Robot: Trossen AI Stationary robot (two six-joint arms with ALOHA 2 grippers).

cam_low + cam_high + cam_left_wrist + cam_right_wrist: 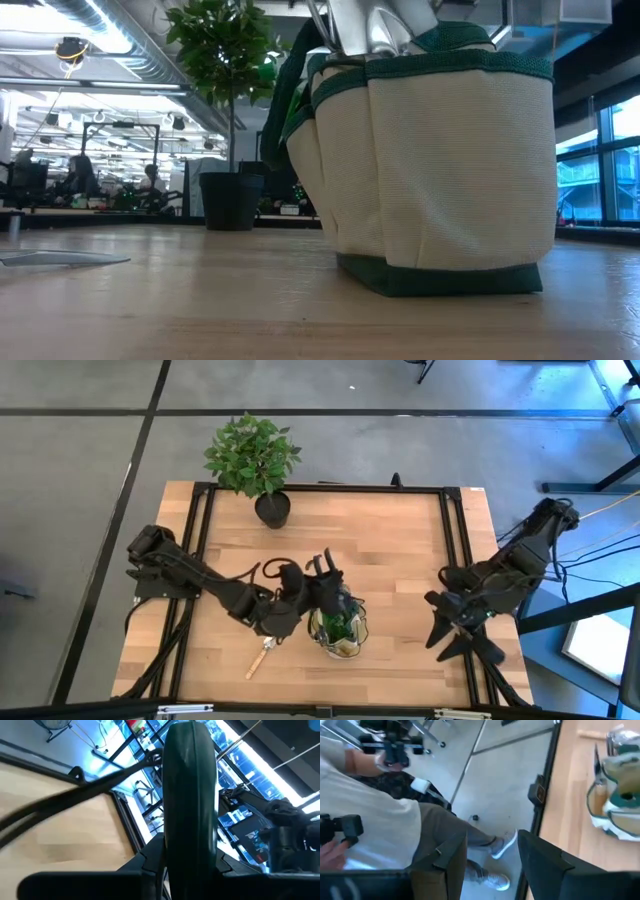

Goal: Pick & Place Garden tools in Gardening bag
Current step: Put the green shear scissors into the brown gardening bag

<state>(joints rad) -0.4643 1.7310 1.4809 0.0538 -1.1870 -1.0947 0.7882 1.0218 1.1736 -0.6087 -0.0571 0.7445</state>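
Note:
The gardening bag (337,628), tan with green trim, stands near the table's front middle; it fills the low view (440,150) with metal tool heads (385,30) sticking out of its top. My left gripper (318,592) hovers at the bag's far-left rim, shut on the bag's dark green rounded carrying handle (190,795). A wooden-handled tool (262,656) lies flat on the table left of the bag. My right gripper (458,645) is open and holds nothing; it hangs near the table's right edge, with floor showing between its fingers (492,860). My left gripper pinches the dark green handle (189,855) between its two fingers, coming in level from the table's left. The handle sticks out well beyond the fingertips and is lifted clear of the table, over the bag's rim.
A leafy plant in a black pot (270,508) stands at the table's far edge, behind the bag in the low view (230,200). A person (380,820) stands on the floor beside the table's front edge, close to my right arm. Bare wood lies right of the bag.

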